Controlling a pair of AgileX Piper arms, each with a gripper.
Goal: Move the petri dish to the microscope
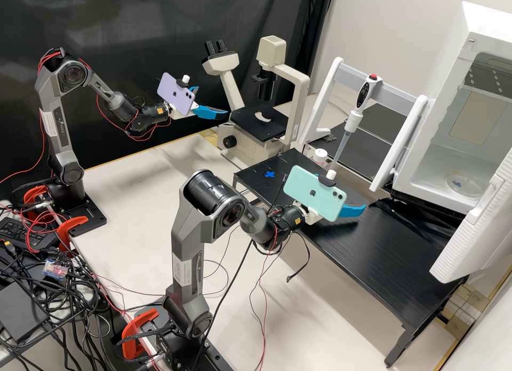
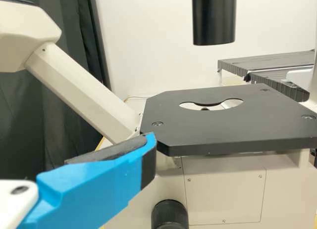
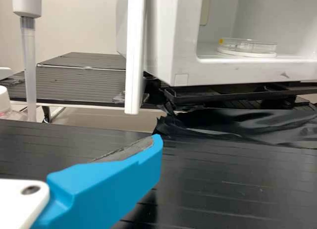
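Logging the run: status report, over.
Left end effector open, right end effector open. Dish inside white box. Door open, way seems unblocked.

High view: purple phone (image 1: 173, 97) masks part of left pincer (image 1: 213, 101); green phone (image 1: 312, 197) likewise right pincer (image 1: 352, 210). White cabinet (image 1: 488, 26) cut by the edge. Contents of petri dish (image 1: 464, 186): I can't make them out. Left wrist view: edge crops microscope (image 2: 86, 90), black tube (image 2: 214, 21) included. Right wrist view: pipette (image 3: 28, 2), bottle (image 3: 5, 104) both cropped.
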